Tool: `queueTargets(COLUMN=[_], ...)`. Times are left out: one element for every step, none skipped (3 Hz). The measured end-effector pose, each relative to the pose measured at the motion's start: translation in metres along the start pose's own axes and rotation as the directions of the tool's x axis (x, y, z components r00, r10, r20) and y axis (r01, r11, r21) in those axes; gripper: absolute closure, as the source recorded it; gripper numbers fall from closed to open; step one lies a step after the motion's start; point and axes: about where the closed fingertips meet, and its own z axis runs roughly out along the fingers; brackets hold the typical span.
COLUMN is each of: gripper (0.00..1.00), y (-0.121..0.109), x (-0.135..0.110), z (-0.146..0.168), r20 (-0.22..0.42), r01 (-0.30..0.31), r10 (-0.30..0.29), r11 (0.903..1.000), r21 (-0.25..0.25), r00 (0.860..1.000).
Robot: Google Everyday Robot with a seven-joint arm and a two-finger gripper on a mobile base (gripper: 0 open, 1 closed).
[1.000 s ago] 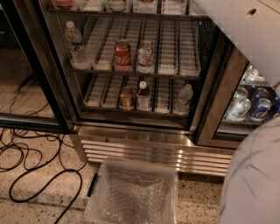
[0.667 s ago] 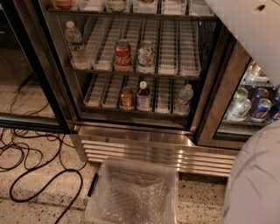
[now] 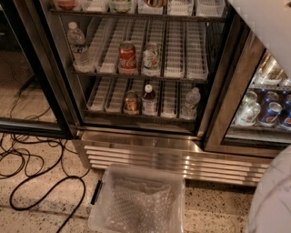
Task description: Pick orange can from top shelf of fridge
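Note:
The fridge [image 3: 141, 152] stands open in front of me, with wire racks and white ribbed lane trays. The top shelf [image 3: 191, 16] runs along the upper edge of the view, and only the bottoms of the things on it show. One of them is an orange-toned base at the far left [image 3: 66, 3] and another is a shiny brownish can base [image 3: 154, 2]. I cannot tell which is the orange can. My gripper is out of view. Only a white section of my arm [image 3: 268, 27] shows at the top right.
The middle rack holds a water bottle [image 3: 78, 45], a red Coca-Cola can [image 3: 127, 57] and a pale can [image 3: 150, 59]. The lower rack holds an amber can [image 3: 131, 102] and two bottles. A clear plastic bin [image 3: 136, 202] and black cables [image 3: 36, 182] lie on the floor. My white body [image 3: 273, 200] is at the lower right.
The white arm section at the top right has drawn back toward the upper right corner, uncovering more of the upper racks. The shiny brownish can on the top shelf has moved; the other fridge contents have not.

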Motion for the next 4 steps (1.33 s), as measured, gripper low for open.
queueTargets(gripper=[1.0,1.0,1.0,1.0], y=[0.0,0.001,0.002,0.002], x=[-0.005,-0.004,0.003,0.003], z=[-0.002,-0.034,-0.043,-0.043], r20=[0.0,-0.008,-0.021,-0.021], r01=[0.0,-0.038,-0.054,-0.054], r10=[0.0,0.038,0.054,0.055], r11=[1.0,0.9991,0.9983,0.9983], r21=[0.0,0.018,0.022,0.022], r00=[1.0,0.999,0.998,0.998])
